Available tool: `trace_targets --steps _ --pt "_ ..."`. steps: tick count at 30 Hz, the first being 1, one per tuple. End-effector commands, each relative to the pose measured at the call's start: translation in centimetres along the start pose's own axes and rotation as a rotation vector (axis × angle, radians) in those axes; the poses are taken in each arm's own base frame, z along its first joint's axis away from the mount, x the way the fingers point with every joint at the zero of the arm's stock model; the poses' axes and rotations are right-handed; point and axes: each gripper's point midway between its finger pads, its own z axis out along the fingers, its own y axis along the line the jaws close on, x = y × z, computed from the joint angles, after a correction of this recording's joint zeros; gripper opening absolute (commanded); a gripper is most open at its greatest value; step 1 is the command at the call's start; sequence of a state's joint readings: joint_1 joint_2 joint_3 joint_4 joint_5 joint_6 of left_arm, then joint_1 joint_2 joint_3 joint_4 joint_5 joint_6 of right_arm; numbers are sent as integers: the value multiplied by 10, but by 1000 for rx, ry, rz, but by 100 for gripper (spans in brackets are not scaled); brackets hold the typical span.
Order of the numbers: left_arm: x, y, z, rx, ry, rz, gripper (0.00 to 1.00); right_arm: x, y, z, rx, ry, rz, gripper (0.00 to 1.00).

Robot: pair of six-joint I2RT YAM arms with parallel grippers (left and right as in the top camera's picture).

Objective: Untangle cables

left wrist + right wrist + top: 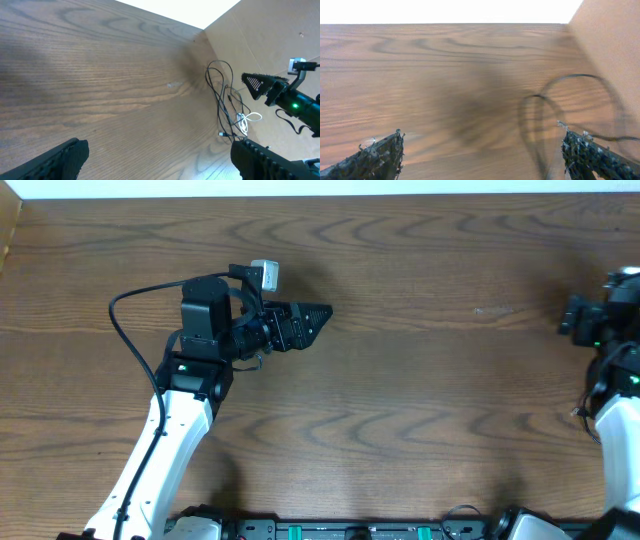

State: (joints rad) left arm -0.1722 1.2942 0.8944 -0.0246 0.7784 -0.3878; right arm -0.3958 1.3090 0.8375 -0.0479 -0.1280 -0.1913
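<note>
The left arm (160,450) reaches over the left half of the wooden table (420,410), its left gripper (315,318) pointing right with fingers spread wide and nothing between them. Farther right, the cables (227,100) lie in a loose tangle on the wood where the table meets a tan side panel (260,35) — thin black loops, with one white cable (251,119) curled at the heap's edge. At the far right, the right gripper (481,137) hangs near the tangle — fingers wide apart, gripping nothing, the black loops blurred on the wood ahead of it.
</note>
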Motion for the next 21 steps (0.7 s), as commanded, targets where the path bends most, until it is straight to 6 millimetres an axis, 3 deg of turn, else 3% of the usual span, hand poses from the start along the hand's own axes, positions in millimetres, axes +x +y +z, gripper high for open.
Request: trace_targets --steps 1,6,10,13,21 --pt "-4 -3 0 1 -9 23 96 -2 49 -5 -159 14 130 99" --pt "-4 -3 0 1 -9 23 96 8 112 -11 -379 97 229 99" --pt "-4 -3 0 1 -9 23 96 22 136 -17 -437 179 276 99" --pt "-4 -3 0 1 -9 23 96 36 145 -22 -450 246 286 99" --pt "-4 -3 0 1 -9 23 96 60 146 -28 -441 350 299 99"
